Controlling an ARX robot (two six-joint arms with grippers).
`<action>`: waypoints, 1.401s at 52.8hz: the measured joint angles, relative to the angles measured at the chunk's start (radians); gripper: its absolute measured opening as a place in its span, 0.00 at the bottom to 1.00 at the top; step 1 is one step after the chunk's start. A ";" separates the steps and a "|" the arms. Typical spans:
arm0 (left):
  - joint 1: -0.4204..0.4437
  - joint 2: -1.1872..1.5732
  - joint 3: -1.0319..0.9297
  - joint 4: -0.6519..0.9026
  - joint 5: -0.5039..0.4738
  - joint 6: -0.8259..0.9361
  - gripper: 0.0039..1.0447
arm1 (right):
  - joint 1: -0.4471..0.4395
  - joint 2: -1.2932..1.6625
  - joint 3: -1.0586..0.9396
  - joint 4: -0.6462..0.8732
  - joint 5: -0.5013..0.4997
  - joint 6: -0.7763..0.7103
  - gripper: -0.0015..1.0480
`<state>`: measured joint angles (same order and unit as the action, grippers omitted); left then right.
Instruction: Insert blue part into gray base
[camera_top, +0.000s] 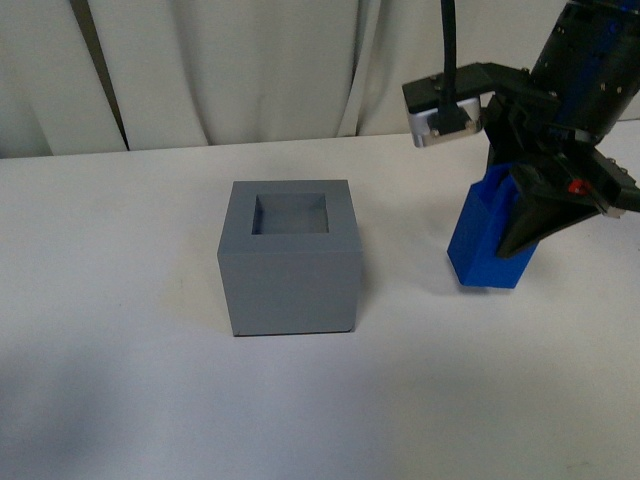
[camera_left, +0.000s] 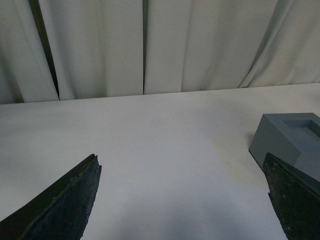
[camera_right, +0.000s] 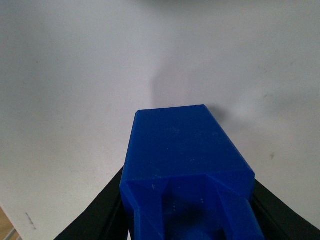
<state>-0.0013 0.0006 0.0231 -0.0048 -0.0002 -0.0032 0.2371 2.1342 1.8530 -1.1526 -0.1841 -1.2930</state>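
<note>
My left gripper (camera_left: 181, 165) hangs wide open, empty, over white bench (camera_top: 110, 390); mid-bench sits the matte gray base (camera_top: 290, 275), square recess (camera_top: 290, 215) facing up to receive; further back, toward the right edge, my right gripper (camera_top: 505, 245) clamps the smooth faceted blue part (camera_top: 478, 245) upright, likely so it drops in straight.

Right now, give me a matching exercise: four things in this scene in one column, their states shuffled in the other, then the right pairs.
1. blue part
2. gray base
3. left gripper
4. right gripper

A. open, holding nothing
B. top recess empty
C. shut around a block
D. gripped from both sides

Pairs: 1-D, 2-B, 3-A, 4-C
</note>
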 joint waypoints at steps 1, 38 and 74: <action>0.000 0.000 0.000 0.000 0.000 0.000 0.94 | 0.002 -0.002 0.003 -0.003 -0.003 0.001 0.46; 0.000 0.000 0.000 0.000 0.000 0.000 0.94 | 0.166 -0.008 0.372 -0.207 -0.056 0.105 0.46; 0.000 0.000 0.000 0.000 0.000 0.000 0.94 | 0.301 0.059 0.376 -0.156 0.003 0.180 0.46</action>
<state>-0.0013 0.0006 0.0231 -0.0048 -0.0002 -0.0032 0.5381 2.1929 2.2288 -1.3087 -0.1806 -1.1130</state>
